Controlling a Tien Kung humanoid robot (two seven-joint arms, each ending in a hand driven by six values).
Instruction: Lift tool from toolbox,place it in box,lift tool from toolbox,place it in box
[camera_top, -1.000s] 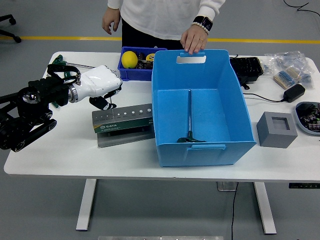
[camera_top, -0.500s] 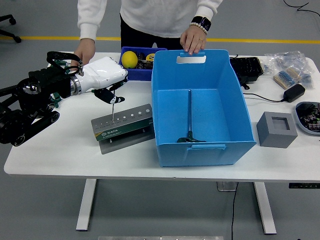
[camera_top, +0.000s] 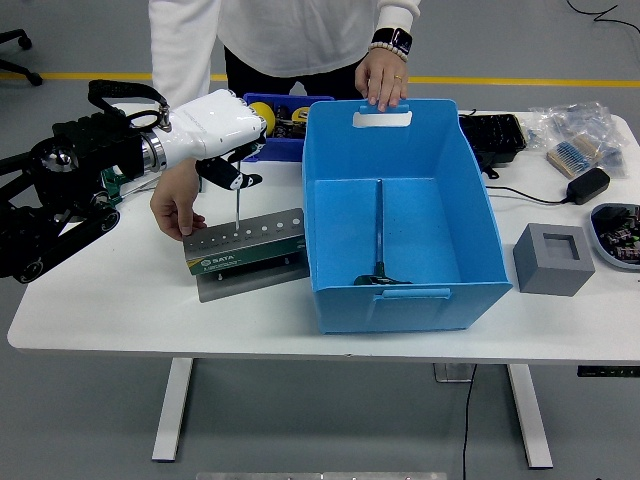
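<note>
The left hand comes in from the left over the white bench, and its white fingers are closed around the black handle of a thin tool. The tool hangs straight down below the hand, and its lower tip is at the row of holes on top of the toolbox, or just above it; I cannot tell if it is fully out. The toolbox stands directly under the hand, a grey and green block.

A person's hand presses on the end of the toolbox, below and a little to the left of the robot hand. To the right of the robot hand is the big blue box, and another tool with a long shaft lies on its floor. The person's other hand rests on the far rim of this box. Just behind the robot hand is a small blue bin with a yellow ball inside.
</note>
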